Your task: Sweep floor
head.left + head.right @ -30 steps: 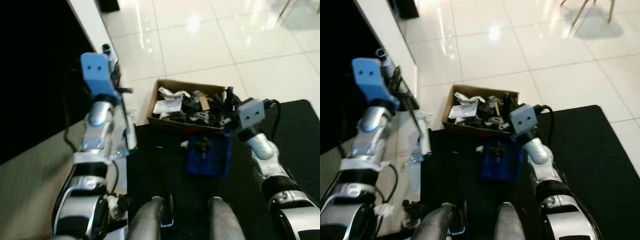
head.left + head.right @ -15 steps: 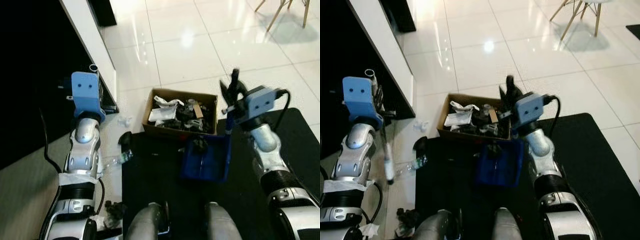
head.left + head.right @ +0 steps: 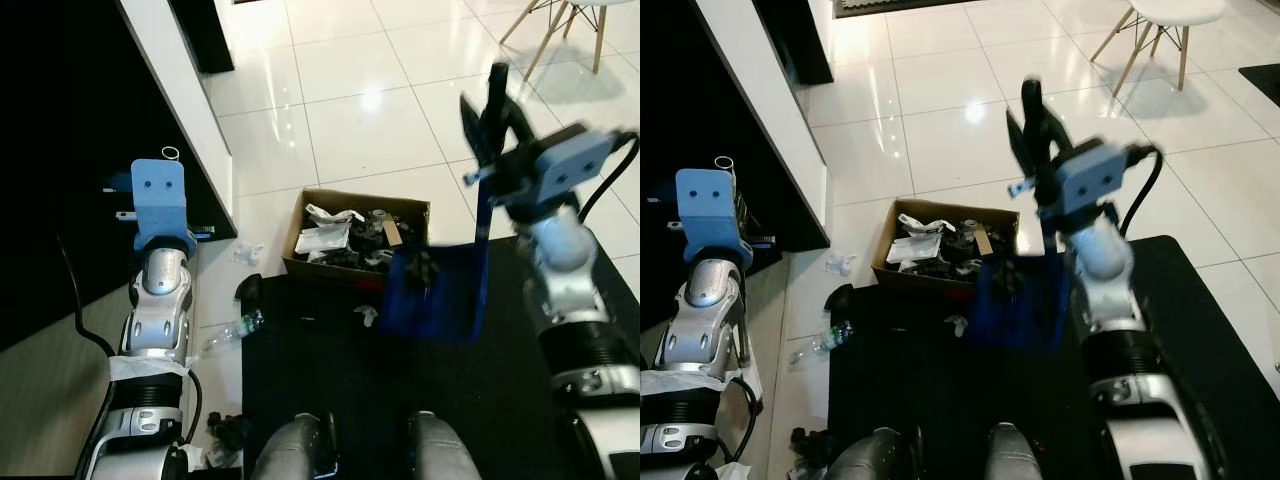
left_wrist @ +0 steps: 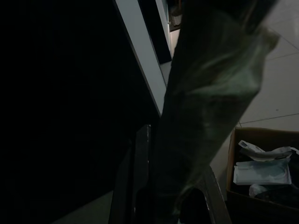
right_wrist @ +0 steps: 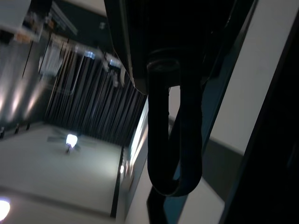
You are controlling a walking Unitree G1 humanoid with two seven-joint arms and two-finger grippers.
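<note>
My right gripper is raised high, fingers pointing up, shut on the handle of a blue dustpan. The pan hangs tilted at the near right corner of an open cardboard box full of rubbish, with dark debris lying in it. The right wrist view looks along the handle's hanging loop. At the left, beside the dark cabinet, my left gripper is shut on the broom handle, whose open tube end sticks up above the wrist. That handle crosses the left wrist view as a dull blurred bar.
A black mat covers the floor before my legs. A plastic bottle, crumpled paper, a black lump and more scraps lie by its left edge. A white scrap lies on the mat. A chair stands far right.
The view has risen. My right gripper lifted the dustpan from the mat up to the box. My left arm drew back toward the cabinet with the broom handle.
</note>
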